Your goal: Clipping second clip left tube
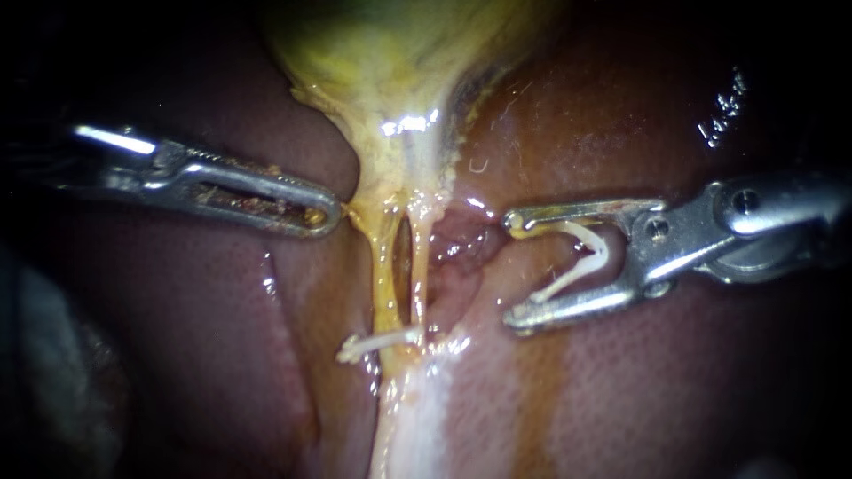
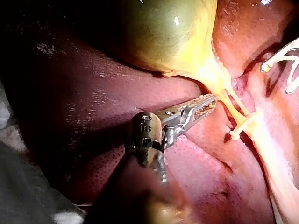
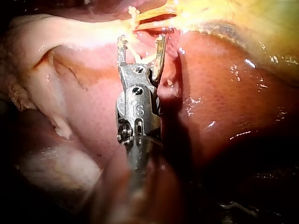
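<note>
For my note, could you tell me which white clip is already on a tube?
The lower clip, closed across the tube beneath the gallbladder; the loaded clip sits spread between the right instrument's jaws.

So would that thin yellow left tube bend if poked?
Probably bendy: the thin yellow left tube is strand-like. Likely slippery, as it glistens wet. Perhaps fragile, looking translucent, so the white V-shaped clip in the right instrument should close gently.

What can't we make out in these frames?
- Endoscope: shaft of left instrument lost in darkness; of right instrument cut by the edge.
- Endoscope: whether the placed clip pinches both tubes; too small.
- Left wrist: right instrument mostly cut by the edge.
- Right wrist: tubes ahead of the jaws washed out by glare.
</note>
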Motion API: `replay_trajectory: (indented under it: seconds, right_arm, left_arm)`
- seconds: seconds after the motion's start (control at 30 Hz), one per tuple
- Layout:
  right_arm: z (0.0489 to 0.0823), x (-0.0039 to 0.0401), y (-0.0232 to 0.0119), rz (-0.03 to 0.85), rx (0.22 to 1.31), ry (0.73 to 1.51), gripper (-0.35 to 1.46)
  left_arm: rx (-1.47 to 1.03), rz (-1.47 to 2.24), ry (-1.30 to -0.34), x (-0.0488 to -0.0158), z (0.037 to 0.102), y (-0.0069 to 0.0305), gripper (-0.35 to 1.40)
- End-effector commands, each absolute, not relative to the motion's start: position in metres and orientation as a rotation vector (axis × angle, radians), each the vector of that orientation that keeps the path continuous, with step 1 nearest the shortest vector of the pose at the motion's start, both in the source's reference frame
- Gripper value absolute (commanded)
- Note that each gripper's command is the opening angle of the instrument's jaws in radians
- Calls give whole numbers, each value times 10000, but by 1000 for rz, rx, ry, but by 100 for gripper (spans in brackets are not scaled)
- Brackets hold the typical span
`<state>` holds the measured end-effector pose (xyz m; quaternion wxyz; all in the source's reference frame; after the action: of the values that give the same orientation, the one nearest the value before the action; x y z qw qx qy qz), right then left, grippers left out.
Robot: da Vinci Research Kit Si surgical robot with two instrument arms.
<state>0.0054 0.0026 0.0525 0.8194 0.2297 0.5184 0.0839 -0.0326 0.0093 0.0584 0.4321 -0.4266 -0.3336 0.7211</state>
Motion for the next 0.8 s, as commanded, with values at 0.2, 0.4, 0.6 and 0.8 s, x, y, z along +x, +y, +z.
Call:
replay_trajectory:
  seconds: [0.2, 0.4, 0.6, 0.8]
  right_arm:
    - [525, 54, 26, 178, 489, 1104, 50]
    - [525, 55, 26, 178, 489, 1104, 50]
    - [523, 58, 25, 179, 489, 1104, 50]
    - [513, 80, 18, 240, 535, 1087, 50]
  left_arm:
    - [-1093, 1775, -858, -309, 566, 105, -35]
    - [-1120, 1721, -844, -273, 531, 127, -35]
    - [-1126, 1705, -833, -253, 517, 132, -35]
    - [-1126, 1705, -829, -256, 518, 129, -35]
